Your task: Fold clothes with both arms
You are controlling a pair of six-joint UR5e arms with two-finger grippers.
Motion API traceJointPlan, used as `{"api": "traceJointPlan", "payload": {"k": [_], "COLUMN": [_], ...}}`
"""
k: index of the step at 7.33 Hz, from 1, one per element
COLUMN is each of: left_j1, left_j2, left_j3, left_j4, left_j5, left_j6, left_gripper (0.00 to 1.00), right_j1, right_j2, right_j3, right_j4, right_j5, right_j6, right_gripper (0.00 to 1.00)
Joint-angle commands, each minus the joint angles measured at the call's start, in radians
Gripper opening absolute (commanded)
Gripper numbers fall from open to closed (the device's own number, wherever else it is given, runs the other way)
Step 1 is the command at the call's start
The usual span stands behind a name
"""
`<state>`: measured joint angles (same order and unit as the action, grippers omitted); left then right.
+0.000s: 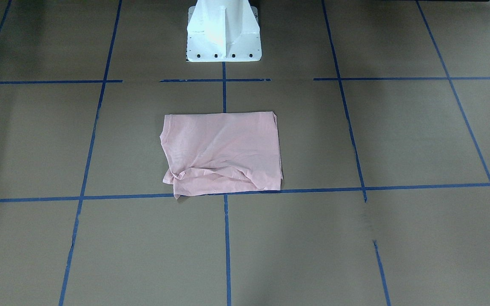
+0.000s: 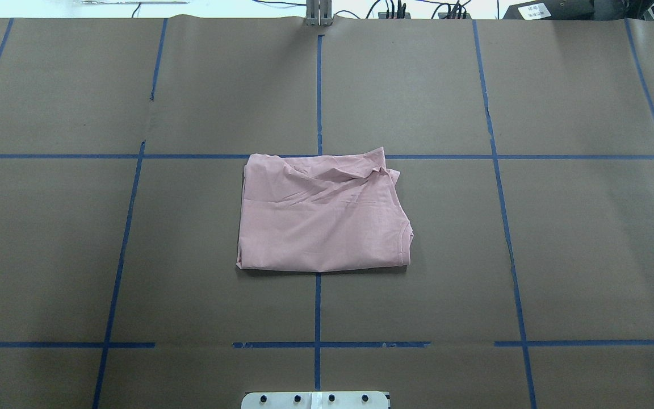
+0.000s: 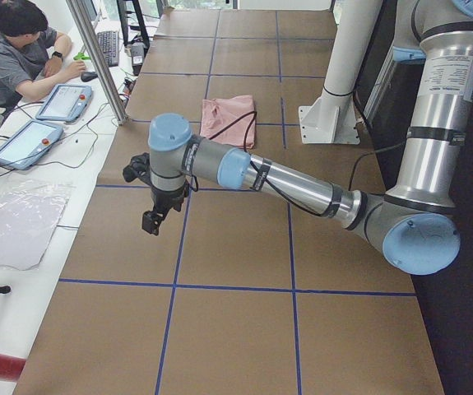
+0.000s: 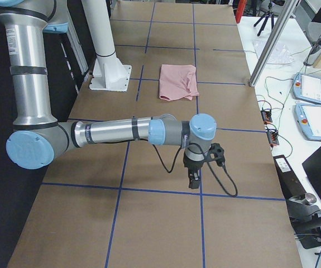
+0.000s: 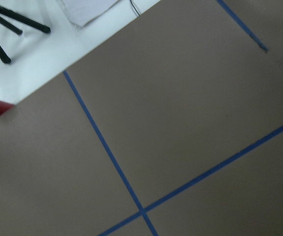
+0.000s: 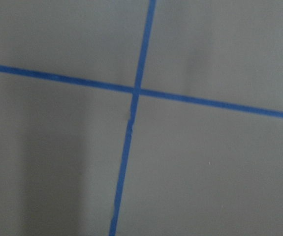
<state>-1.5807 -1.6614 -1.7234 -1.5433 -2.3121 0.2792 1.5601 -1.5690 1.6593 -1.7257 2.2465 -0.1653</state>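
Both grippers hang fingers-down over bare table (image 2: 588,255), each out toward its own end. You see the left gripper (image 3: 150,222) only from the left-end view and the right gripper (image 4: 194,181) only from the right-end view, so you cannot tell whether either is spread or pressed together. Neither touches anything, and the wrist views give you mostly brown cover and blue tape (image 6: 131,118). The shirt (image 2: 321,218) lies well apart from both, between them at the table's middle, just in front of the white pedestal (image 1: 223,32). It is folded to a rough rectangle, plain pink up, its neck edge toward the robot's right and its far edge rumpled.
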Motion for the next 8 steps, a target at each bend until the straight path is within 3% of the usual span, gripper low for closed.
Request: {"api": "traceJointPlan", "payload": {"k": [1, 4, 8], "left_j1": [-0.012, -0.01, -0.008], "left_j2": [0.077, 0.127, 0.127], "left_j3": [0.1, 0.093, 0.11], "left_j4": [-0.07, -0.064, -0.064], "left_j5": [-0.035, -0.043, -0.043], "left_j6": [-0.011, -0.011, -0.012], "left_gripper": [1.0, 1.0, 1.0], "right_j1": [0.009, 0.009, 0.009], "right_j2": [-0.088, -0.172, -0.174], "right_j3": [0.014, 0.023, 0.025], "right_j4": [-0.003, 0.184, 0.204], "right_j5": [0.031, 0.05, 0.053], "right_j6": [0.006, 0.116, 0.11], "right_gripper": [1.0, 1.0, 1.0]}}
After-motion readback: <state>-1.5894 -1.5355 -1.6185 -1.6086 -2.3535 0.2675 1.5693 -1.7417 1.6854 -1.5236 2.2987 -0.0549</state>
